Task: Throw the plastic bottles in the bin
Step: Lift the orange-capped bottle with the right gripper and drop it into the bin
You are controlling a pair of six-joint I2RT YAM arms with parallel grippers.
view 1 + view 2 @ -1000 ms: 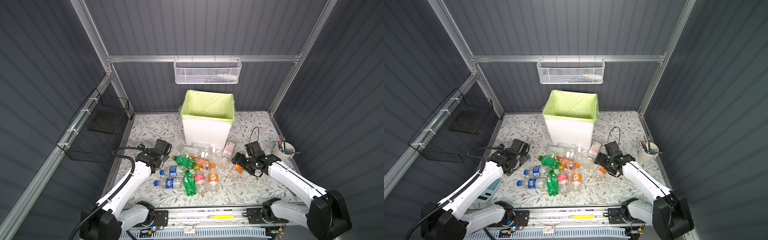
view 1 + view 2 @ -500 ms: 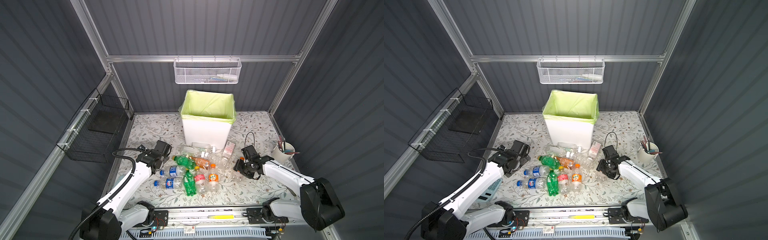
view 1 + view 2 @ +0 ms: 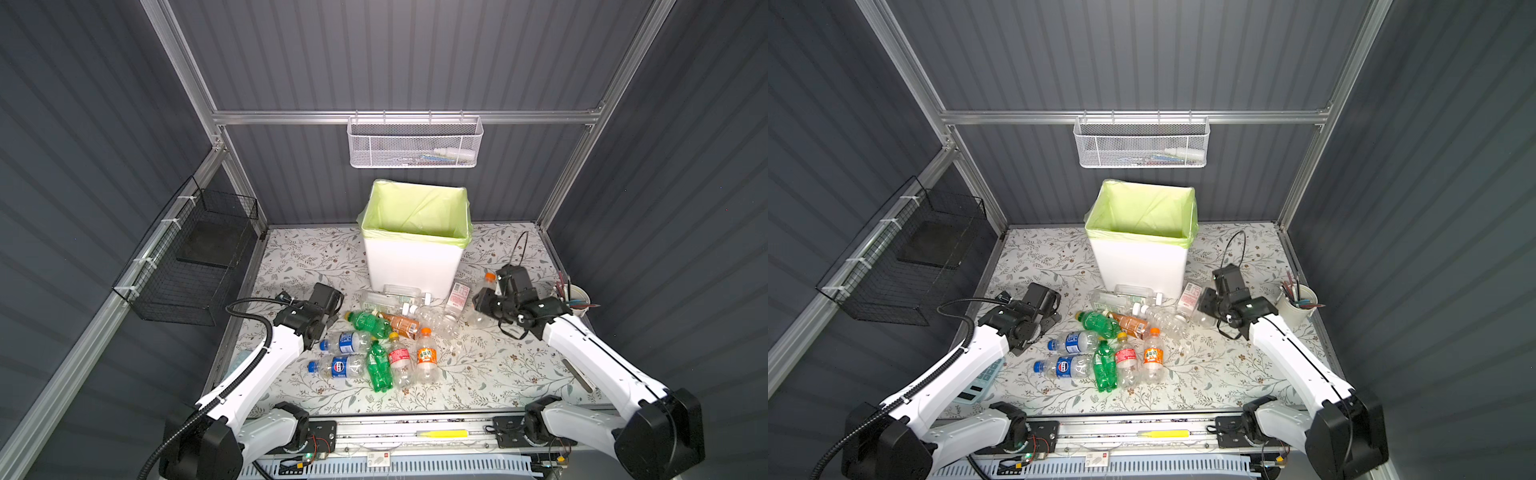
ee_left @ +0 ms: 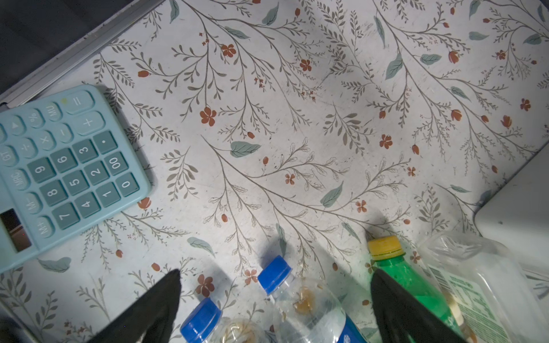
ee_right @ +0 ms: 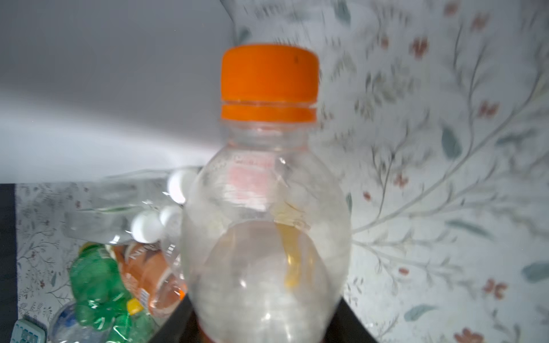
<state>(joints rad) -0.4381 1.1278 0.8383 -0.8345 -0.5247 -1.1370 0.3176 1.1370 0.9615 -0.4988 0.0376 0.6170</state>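
Now bottle (image 5: 267,237), cap (image 5: 269,74) away from right hand (image 5: 264,325)

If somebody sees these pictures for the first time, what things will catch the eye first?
First, the colourful heap of plastic bottles on the flowered table, just in front of the tall white bin with its lime-green bag. Next, right of the heap, the right gripper has its fingers shut on a clear orange-capped bottle, which fills the right wrist view. The left gripper is open over blue-capped bottles at the heap's left.
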